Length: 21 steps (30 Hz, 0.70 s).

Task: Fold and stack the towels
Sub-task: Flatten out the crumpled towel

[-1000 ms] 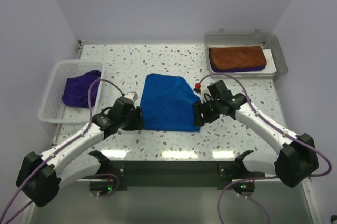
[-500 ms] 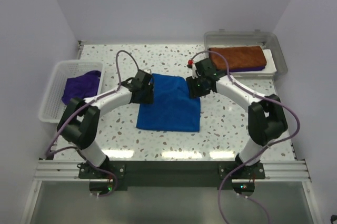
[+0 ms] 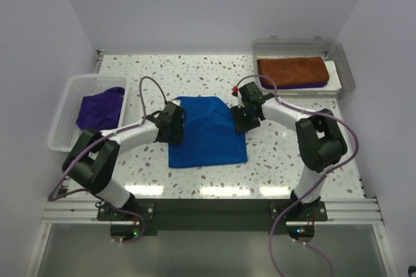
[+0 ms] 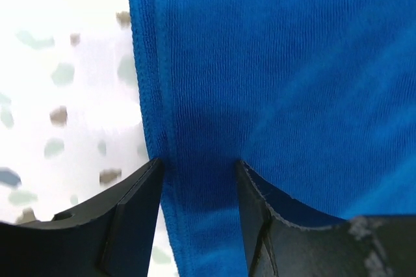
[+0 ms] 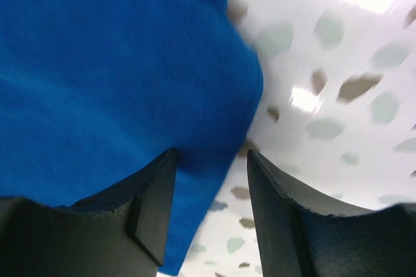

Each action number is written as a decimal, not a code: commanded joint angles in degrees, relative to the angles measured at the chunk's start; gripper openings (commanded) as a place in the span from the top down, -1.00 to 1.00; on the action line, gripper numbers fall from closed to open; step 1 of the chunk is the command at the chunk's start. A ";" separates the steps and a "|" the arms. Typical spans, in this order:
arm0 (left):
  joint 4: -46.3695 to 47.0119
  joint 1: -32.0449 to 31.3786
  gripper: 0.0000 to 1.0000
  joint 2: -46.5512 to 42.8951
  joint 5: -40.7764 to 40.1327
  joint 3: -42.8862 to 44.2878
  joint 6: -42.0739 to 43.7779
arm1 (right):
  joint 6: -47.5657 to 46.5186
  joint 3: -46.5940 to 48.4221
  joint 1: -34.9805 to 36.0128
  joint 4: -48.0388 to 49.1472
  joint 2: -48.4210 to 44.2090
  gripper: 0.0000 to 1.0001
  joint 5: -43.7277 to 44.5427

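The blue towel [image 3: 208,134] lies flat in the middle of the desk [image 3: 195,72]. Its long axis runs from the top of the frame to the bottom, and its far end is narrower than its near end. The left hand [image 3: 177,127] sits at the towel's left hem, fingers spread with the stitched edge showing in the gap. The right hand [image 3: 243,116] sits at the upper right edge, also spread, over a rounded corner. That view is blurred, so I cannot tell whether its tips touch the cloth.

A purple towel [image 3: 97,111] is bunched in the white basket [image 3: 65,140] at the left. A folded rust-brown towel [image 3: 291,71] lies in the grey tray [image 3: 348,75] at the upper right, on a second purple towel [image 3: 305,86]. Bare desk surrounds the blue towel on all sides.
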 commanded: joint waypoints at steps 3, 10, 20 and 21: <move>-6.14 -1.76 -0.07 -9.22 3.42 -10.18 -7.39 | 2.89 -8.30 1.79 -3.37 -8.15 -0.04 -3.65; -10.18 -2.11 -0.11 -19.95 9.22 -13.98 -9.60 | 1.23 -11.92 3.64 -11.53 -15.37 -0.09 -8.84; -8.61 6.58 -0.10 -15.67 2.98 -0.35 -0.64 | -5.28 7.76 1.19 -6.99 -7.21 -0.02 -8.57; -7.73 7.64 -0.10 -14.87 2.90 0.61 1.11 | -5.46 9.25 0.83 -6.46 -5.37 -0.02 -9.01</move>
